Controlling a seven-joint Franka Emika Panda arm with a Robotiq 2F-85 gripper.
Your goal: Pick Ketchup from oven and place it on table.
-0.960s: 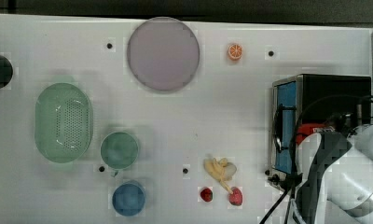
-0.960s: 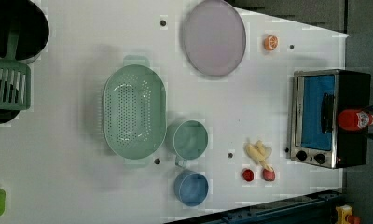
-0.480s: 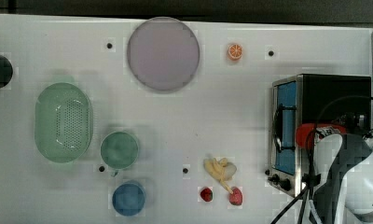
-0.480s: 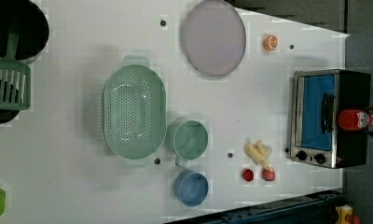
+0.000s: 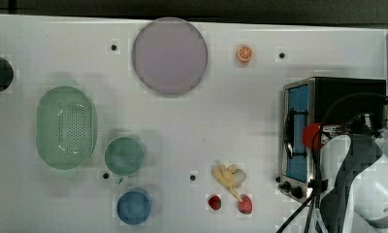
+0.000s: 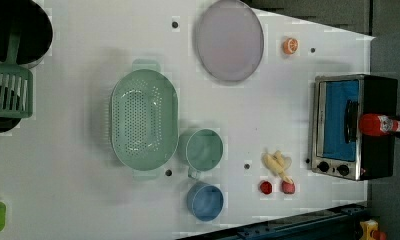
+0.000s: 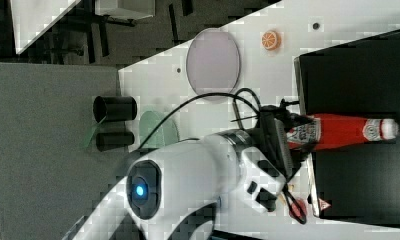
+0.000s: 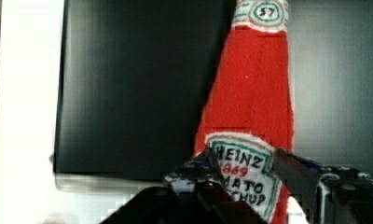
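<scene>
The Ketchup [image 7: 338, 131], a red bottle with a white label and white cap, lies on its side on top of the black oven [image 7: 358, 60]. My gripper [image 8: 245, 172] is shut on it, one finger [image 8: 201, 165] pressed against each side of the label. In the top view the Ketchup [image 5: 311, 136] shows as a red spot over the oven [image 5: 347, 94], beside my white arm [image 5: 362, 189]. The left view shows the Ketchup [image 6: 375, 124] above the blue glass door of the oven [image 6: 338, 120]. The white table [image 5: 231, 121] spreads out to the top view's left.
On the table lie a purple plate [image 5: 169, 56], an orange slice [image 5: 244, 53], a green colander [image 5: 66, 127], a green cup [image 5: 124, 155], a blue cup [image 5: 133, 206], bananas [image 5: 228, 175] and two strawberries [image 5: 214, 202]. A black cable loops over the oven.
In the top view my arm has shifted over the oven's near corner, and more of the red bottle now shows. The bottle itself has barely moved.
</scene>
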